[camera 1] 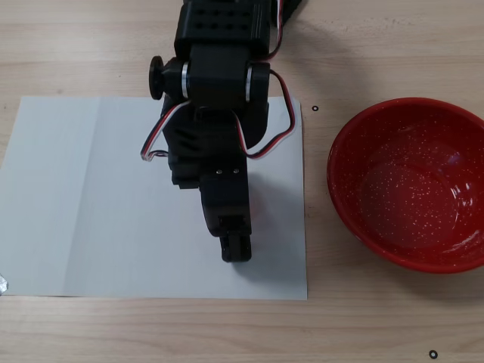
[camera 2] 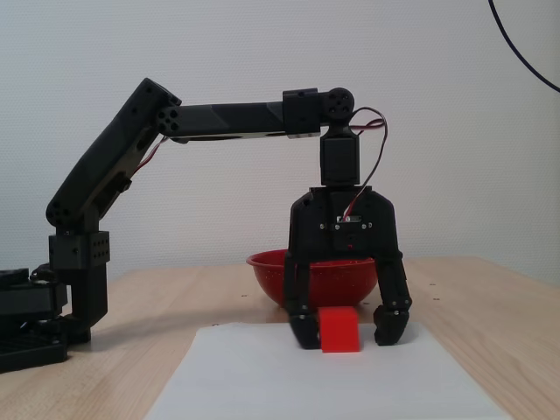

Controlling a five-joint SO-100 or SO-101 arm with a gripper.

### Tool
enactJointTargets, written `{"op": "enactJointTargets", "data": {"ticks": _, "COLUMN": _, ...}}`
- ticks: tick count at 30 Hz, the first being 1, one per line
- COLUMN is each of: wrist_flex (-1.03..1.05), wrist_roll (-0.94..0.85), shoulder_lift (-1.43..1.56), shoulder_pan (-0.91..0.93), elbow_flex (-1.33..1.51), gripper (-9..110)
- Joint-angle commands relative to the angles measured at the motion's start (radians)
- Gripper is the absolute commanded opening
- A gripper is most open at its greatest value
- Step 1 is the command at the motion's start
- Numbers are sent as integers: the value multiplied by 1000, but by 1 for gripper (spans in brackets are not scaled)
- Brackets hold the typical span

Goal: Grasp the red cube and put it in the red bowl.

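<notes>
Low on paper sheet (camera 2: pixel 262 385), fingers (camera 2: pixel 304 331) apart, straddling small matte bright-red cube (camera 2: pixel 339 330), right gap remaining.

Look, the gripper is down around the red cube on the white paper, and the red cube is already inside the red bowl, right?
Not quite. The side-on fixed view shows the red cube on the white paper, between the gripper fingers. The red bowl is empty.

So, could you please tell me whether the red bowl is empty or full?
Empty: the red bowl shows only bare speckled enamel; the red cube sits on paper.
</notes>
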Motion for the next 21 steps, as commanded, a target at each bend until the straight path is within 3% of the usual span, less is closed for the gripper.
{"op": "enactJointTargets", "data": {"ticks": 1, "wrist_flex": -11, "wrist_roll": -5, "shoulder_lift": 81, "shoulder_pan": -14, "elbow_flex": -101, "gripper": 19}}
{"op": "enactJointTargets", "data": {"ticks": 5, "wrist_flex": -6, "wrist_roll": 0, "shoulder_lift": 89, "shoulder_pan": -21, "elbow_flex": -103, "gripper": 0}}
{"op": "enactJointTargets", "data": {"ticks": 21, "wrist_flex": 207, "wrist_roll": -31, "shoulder_lift": 179, "shoulder_pan": -21, "elbow_flex": -273, "gripper": 0}}
